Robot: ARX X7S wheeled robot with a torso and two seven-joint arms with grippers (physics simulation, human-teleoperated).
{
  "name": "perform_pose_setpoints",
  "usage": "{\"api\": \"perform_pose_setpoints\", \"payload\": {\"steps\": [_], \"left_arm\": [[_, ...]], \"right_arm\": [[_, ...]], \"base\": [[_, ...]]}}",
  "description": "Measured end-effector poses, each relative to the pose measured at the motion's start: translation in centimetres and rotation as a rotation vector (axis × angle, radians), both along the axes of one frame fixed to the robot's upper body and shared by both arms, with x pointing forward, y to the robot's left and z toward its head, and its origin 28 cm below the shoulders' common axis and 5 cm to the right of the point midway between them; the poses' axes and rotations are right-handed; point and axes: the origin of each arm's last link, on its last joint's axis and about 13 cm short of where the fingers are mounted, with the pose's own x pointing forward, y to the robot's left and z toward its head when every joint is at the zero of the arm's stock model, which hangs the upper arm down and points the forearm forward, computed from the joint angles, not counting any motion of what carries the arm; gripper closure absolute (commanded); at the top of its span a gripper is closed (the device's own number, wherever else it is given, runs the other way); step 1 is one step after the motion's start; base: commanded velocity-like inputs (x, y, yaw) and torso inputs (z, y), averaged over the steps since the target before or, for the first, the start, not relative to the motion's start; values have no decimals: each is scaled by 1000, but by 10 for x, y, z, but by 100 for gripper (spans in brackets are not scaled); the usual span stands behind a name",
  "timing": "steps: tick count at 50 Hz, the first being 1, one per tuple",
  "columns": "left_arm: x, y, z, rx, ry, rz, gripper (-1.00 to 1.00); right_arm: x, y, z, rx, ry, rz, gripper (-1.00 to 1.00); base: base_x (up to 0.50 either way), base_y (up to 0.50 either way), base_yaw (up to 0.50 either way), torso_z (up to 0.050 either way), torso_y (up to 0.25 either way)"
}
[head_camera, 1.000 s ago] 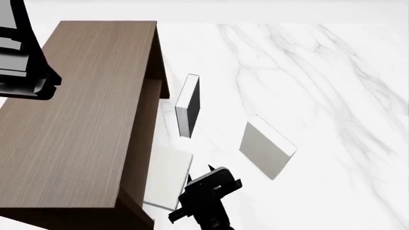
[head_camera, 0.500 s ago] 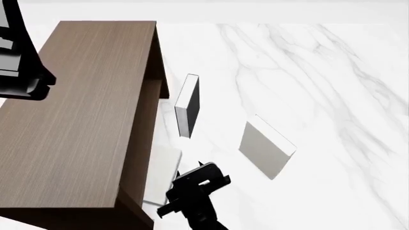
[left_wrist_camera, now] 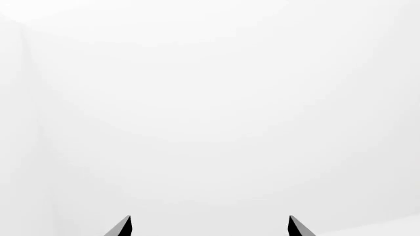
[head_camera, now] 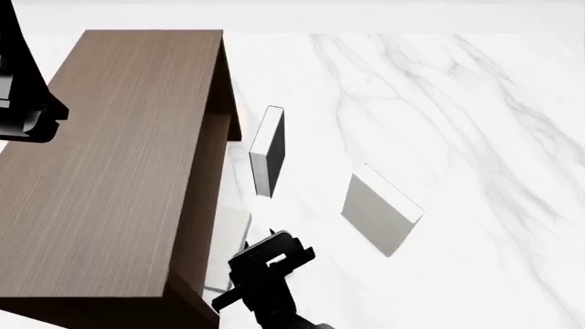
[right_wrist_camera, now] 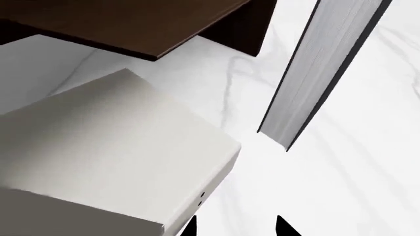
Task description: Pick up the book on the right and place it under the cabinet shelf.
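A white marble tabletop (head_camera: pixel 439 103) with grey veining fills the scene, against a plain white background. A long dark-brown wood-grain cabinet shelf (head_camera: pixel 109 171) lies along the left of the head view, its recessed side facing the open marble.

The right gripper (head_camera: pixel 265 264), black, sits low in the head view just beside the cabinet's recessed side. In the right wrist view its two fingertips (right_wrist_camera: pixel 284 227) show as dark points, slightly apart, with nothing between them. The bright-white book (right_wrist_camera: pixel 111 162) lies flat just beside those tips; whether they touch it cannot be told. The left gripper (left_wrist_camera: pixel 210 227) shows only two dark tips, set apart, facing blank white.

Compared with a second ago, the right gripper has shifted left toward the cabinet, and the white book (head_camera: pixel 230 236) has slid further beneath the cabinet's top, so less of it shows.

The book is a thin white slab with two tiny dark dots on its edge. A dark-faced book (head_camera: pixel 268 149) stands upright nearby, and a grey-beige book (head_camera: pixel 381 211) rests tilted further right.
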Motion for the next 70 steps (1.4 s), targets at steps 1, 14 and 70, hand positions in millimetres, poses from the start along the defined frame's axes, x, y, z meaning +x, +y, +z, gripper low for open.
{"api": "perform_pose_setpoints", "payload": {"steps": [1, 14, 70], "left_arm": [[0, 0, 0, 0, -1, 0, -100], [-1, 1, -1, 0, 2, 5, -100], [-5, 6, -3, 1, 5, 26, -100]], "right_arm": [[0, 0, 0, -2, -3, 3, -100], [3, 7, 0, -16, -16, 26, -100], [15, 10, 5, 22, 5, 92, -100]], "base": [[0, 3, 7, 0, 0], [1, 4, 8, -2, -5], [0, 0, 1, -1, -2]]}}
